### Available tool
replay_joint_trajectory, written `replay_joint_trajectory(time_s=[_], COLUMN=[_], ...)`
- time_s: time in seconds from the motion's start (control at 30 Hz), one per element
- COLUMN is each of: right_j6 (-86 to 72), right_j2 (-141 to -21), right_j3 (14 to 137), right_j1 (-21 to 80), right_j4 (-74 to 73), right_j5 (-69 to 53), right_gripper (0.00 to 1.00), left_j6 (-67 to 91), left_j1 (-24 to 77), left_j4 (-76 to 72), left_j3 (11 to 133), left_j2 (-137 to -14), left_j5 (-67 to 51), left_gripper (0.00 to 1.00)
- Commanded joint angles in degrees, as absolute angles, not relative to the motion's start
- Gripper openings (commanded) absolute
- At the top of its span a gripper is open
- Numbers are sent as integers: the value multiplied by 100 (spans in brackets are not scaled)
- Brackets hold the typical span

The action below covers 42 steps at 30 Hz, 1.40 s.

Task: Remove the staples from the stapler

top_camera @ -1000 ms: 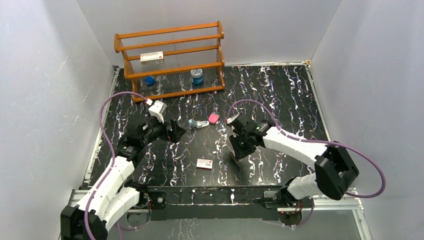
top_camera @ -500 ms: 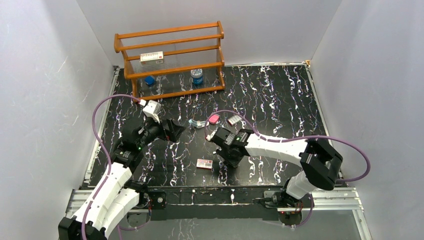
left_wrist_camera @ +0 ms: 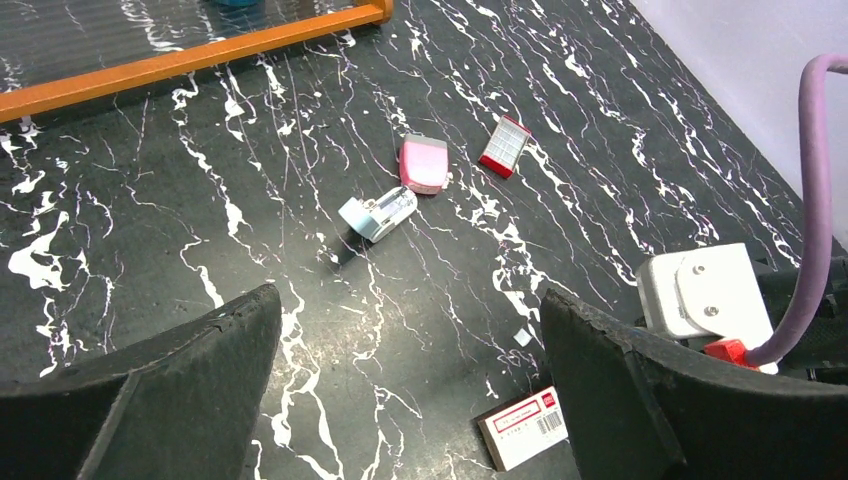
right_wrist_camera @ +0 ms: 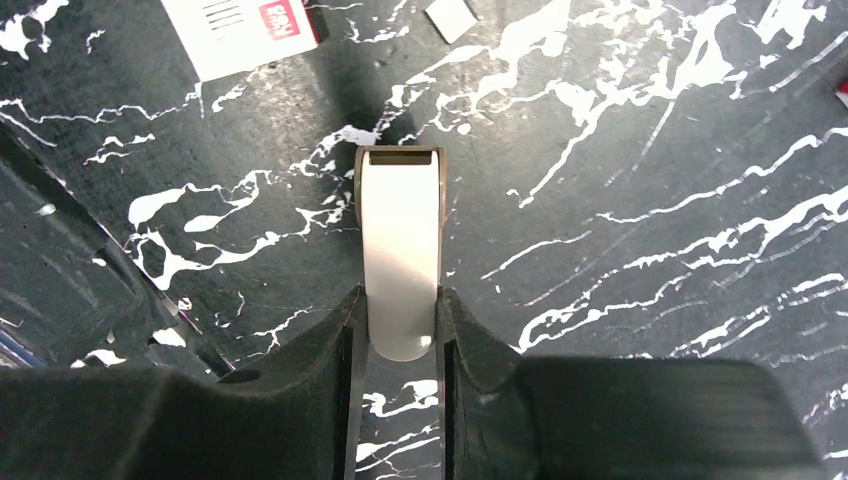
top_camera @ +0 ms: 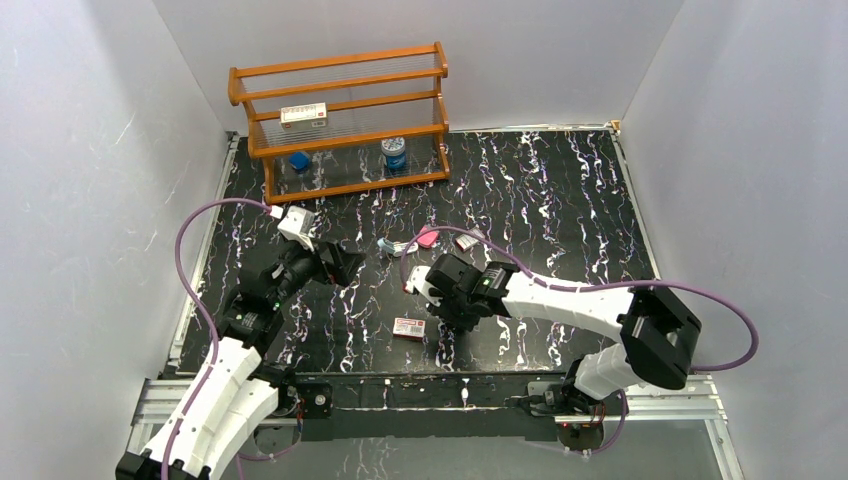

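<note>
One view, right wrist, shows right gripper clamping beige tab; left gripper released.

One each of stapler, pink block, red tray, pale strip; two white boxes (one shelved).

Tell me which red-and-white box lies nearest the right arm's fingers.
The front box, beside the right fingers. The back box lies farther off by the pink block, and the shelf box sits on the wooden rack.
</note>
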<state>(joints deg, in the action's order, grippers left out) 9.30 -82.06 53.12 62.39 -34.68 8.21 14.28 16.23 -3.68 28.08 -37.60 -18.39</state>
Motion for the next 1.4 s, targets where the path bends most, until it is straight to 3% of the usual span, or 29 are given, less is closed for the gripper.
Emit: replay_joint_trajectory(time_s=[0.0,0.17,0.4,0.53,0.67,0.8,0.87,1.03,1.17,1.37], right_j6=[1354,1417,1189,984,454,-705,-1776,-3574,-4912,-4484], right_j2=[-8155,-8269,-8124,-7630,-6936,-5940,-5588,-4909,-5088,-4983], right_j3=[5180,5182,5289,5365,5518,5159,5208,4977,4813,4189], right_j1=[6267,6267,6267,6258,6258,6258,6229,6118,5295,3332], right_j4=[-3187,-3212,-3218,-3150,-3109,-2655,-2997,-3408,-4409,-3638], right_j5=[446,471,956,1179,1869,3248,3680,3694,3431,997], right_gripper=[27,31,44,57,61,90,97,99,99,99], left_j6=[1387,1389,1457,1492,1499,1982,2541,2577,1727,736], left_j1=[1602,1600,1602,1603,1601,1602,1600,1880,3302,4623], left_j4=[-474,-437,-519,-542,-668,-834,-847,-830,-545,-424], left_j3=[2751,2768,2767,2816,2753,2799,3070,3924,4283,4590], left_j2=[-3627,-3652,-3763,-3922,-3946,-4207,-4639,-6044,-6548,-7277], left_j5=[-1722,-1715,-2041,-2153,-2383,-2863,-3286,-4870,-3788,-2847], left_gripper=[98,98,98,98,98,98,98,91,92,88])
